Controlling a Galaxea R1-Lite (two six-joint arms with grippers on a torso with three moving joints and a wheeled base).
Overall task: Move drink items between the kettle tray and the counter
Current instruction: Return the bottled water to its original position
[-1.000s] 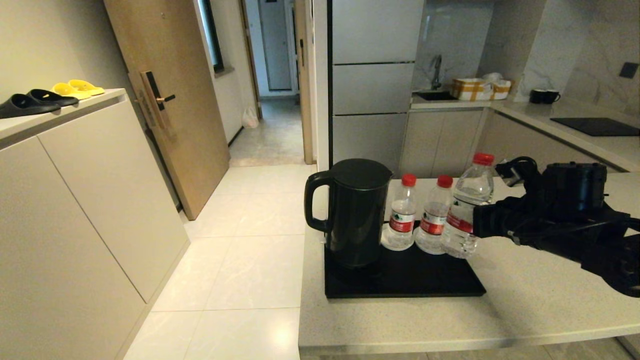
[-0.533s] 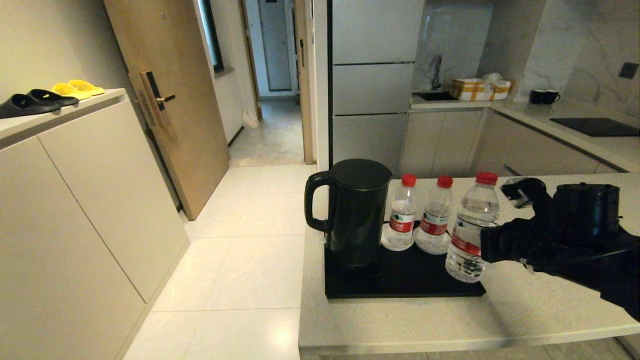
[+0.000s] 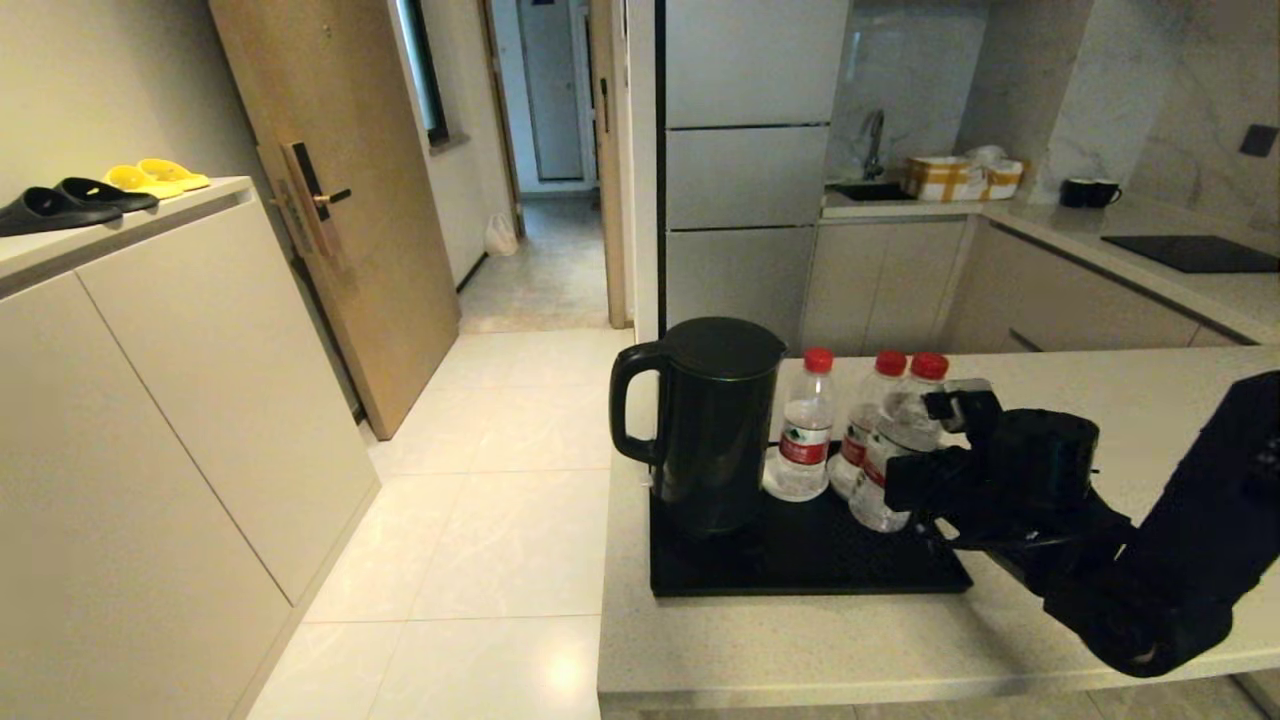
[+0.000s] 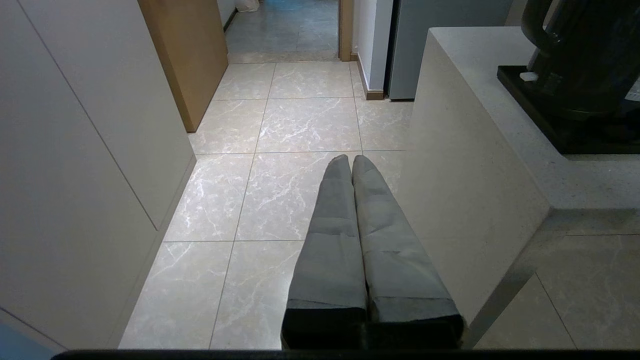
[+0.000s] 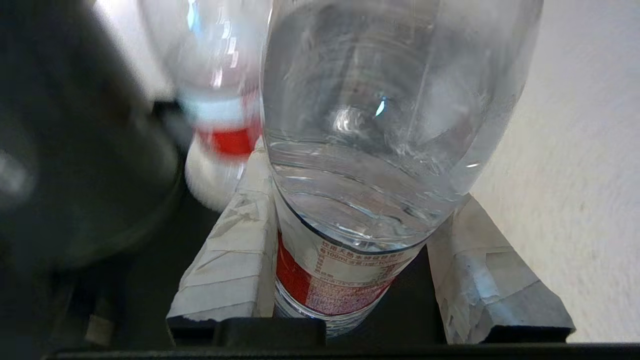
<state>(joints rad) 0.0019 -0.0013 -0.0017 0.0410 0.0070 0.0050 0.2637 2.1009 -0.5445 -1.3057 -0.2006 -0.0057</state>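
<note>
Three clear water bottles with red caps stand close together at the back of the black kettle tray (image 3: 800, 565), right of the kettle (image 3: 712, 430). The first bottle (image 3: 803, 430) and second bottle (image 3: 858, 435) stand free. The third bottle (image 3: 900, 440), slightly tilted, is partly in front of the second, and my right gripper (image 3: 905, 480) is shut on its labelled body. In the right wrist view that bottle (image 5: 370, 150) fills the space between the taped fingers (image 5: 225, 260), with a neighbouring bottle (image 5: 220, 115) just beyond. My left gripper (image 4: 350, 162) is shut and empty, high over the floor beside the counter (image 4: 480, 100).
The beige counter (image 3: 800, 650) ends just left of the tray, with tiled floor (image 3: 480, 520) below. My right arm (image 3: 1160, 580) reaches across the counter's right part. Far behind are two black mugs (image 3: 1090, 192), a cooktop (image 3: 1190, 252) and a sink (image 3: 870, 188).
My right gripper lowered the raised bottle at the tray's right edge, then carried it left and back until it sat against the second bottle. The left arm has not moved.
</note>
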